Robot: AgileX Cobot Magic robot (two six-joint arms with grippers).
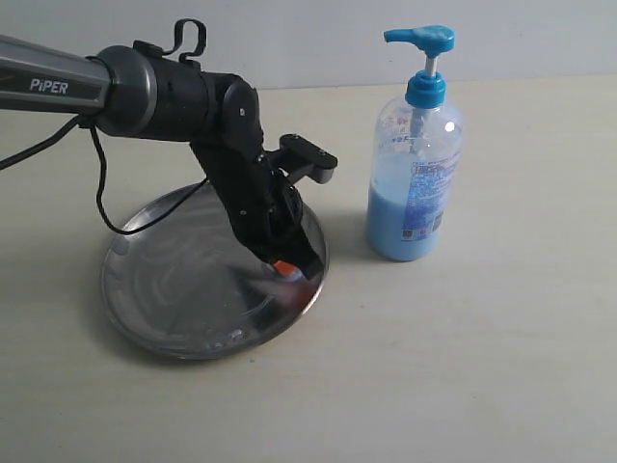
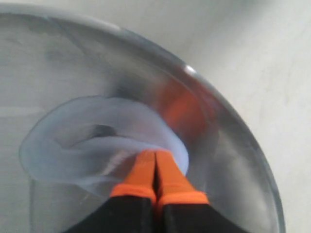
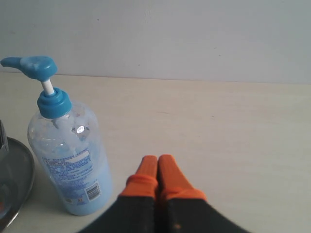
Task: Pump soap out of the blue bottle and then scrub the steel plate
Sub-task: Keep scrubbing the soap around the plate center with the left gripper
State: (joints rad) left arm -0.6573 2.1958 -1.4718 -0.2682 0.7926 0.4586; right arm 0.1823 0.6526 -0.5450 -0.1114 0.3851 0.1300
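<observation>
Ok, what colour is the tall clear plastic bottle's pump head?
Bright blue pump head, clearest in the exterior view.

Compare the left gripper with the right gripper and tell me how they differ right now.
The left gripper is down on the steel plate, its tips in the smeared soap. The right gripper touches nothing. The left gripper works inside the plate's rim, while the right gripper sits apart from the blue bottle, with bare table beyond it. Both are shut, have orange fingertips and hold nothing.
</observation>
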